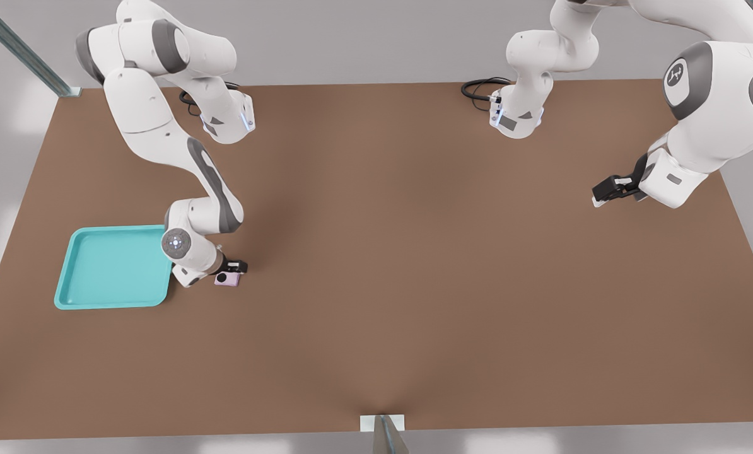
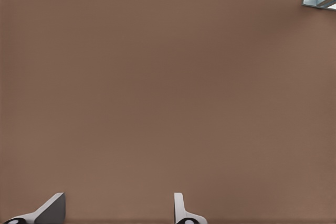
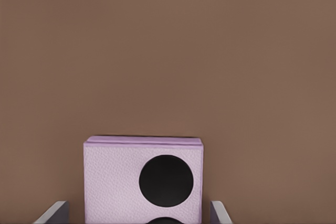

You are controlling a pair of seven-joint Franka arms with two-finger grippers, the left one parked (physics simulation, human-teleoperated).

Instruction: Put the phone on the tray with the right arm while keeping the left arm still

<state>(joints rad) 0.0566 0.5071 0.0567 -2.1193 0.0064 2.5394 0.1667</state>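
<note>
The pale pink phone (image 1: pixel 227 278) lies on the brown table just off the tray's right rim in the front view. In the right wrist view the phone (image 3: pixel 118 182) shows one full black lens and the edge of a second. My gripper (image 1: pixel 234 267) is low over it, on the arm with the grey-striped forearm. Its fingertips (image 3: pixel 56 211) stand on either side of the phone with a small gap on each side, so the gripper (image 3: pixel 139 214) is open. The turquoise tray (image 1: pixel 83 252) sits at the front view's left with nothing in it, partly hidden by my wrist.
The arm bases and a black cable coil (image 1: pixel 480 87) stand at the table's far edge. A metal post (image 1: pixel 23 47) rises at the back left corner and a bracket (image 1: pixel 383 425) sits at the near edge. The parked arm's gripper (image 1: pixel 610 189) hangs at the front view's right.
</note>
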